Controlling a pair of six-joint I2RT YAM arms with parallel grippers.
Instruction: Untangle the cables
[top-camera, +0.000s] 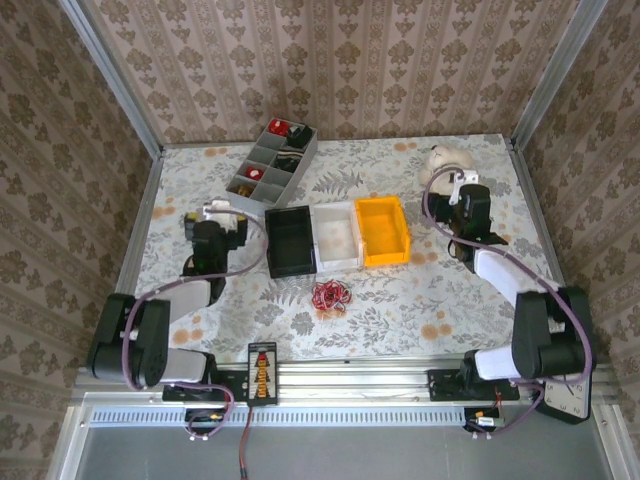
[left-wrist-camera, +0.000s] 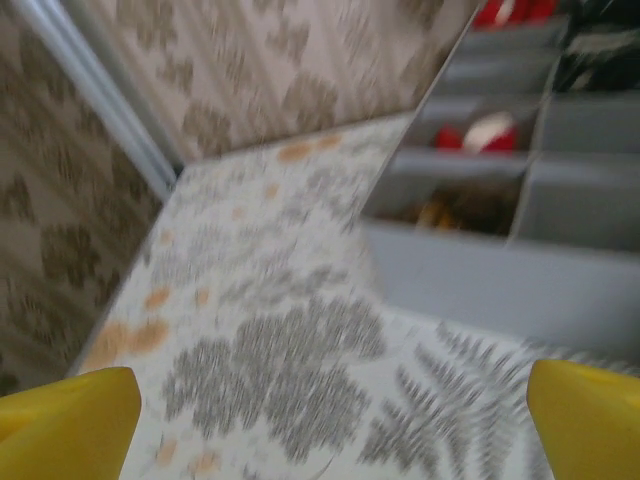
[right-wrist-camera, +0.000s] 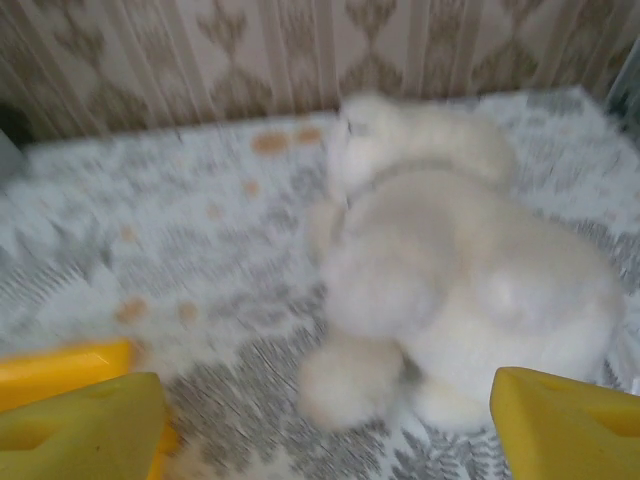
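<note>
A red cable (top-camera: 330, 296) lies as a small loopy bunch on the table, just in front of the row of bins and between the two arms. The black and whitish cables are in the grey divided tray. My left gripper (top-camera: 213, 210) (left-wrist-camera: 330, 425) hovers open over bare tablecloth at the left, near the grey divided tray (left-wrist-camera: 520, 270); its yellow fingertips (left-wrist-camera: 70, 415) stand far apart. At the back right my right gripper (top-camera: 462, 182) (right-wrist-camera: 330, 415) is open too, with nothing between its yellow fingertips (right-wrist-camera: 565, 425). Both grippers are far from the red cable.
A black bin (top-camera: 291, 241), a white bin (top-camera: 336, 236) and a yellow bin (top-camera: 383, 230) stand side by side mid-table. The grey divided tray (top-camera: 272, 166) sits at the back. A white plush toy (top-camera: 445, 158) (right-wrist-camera: 460, 270) lies just ahead of the right gripper.
</note>
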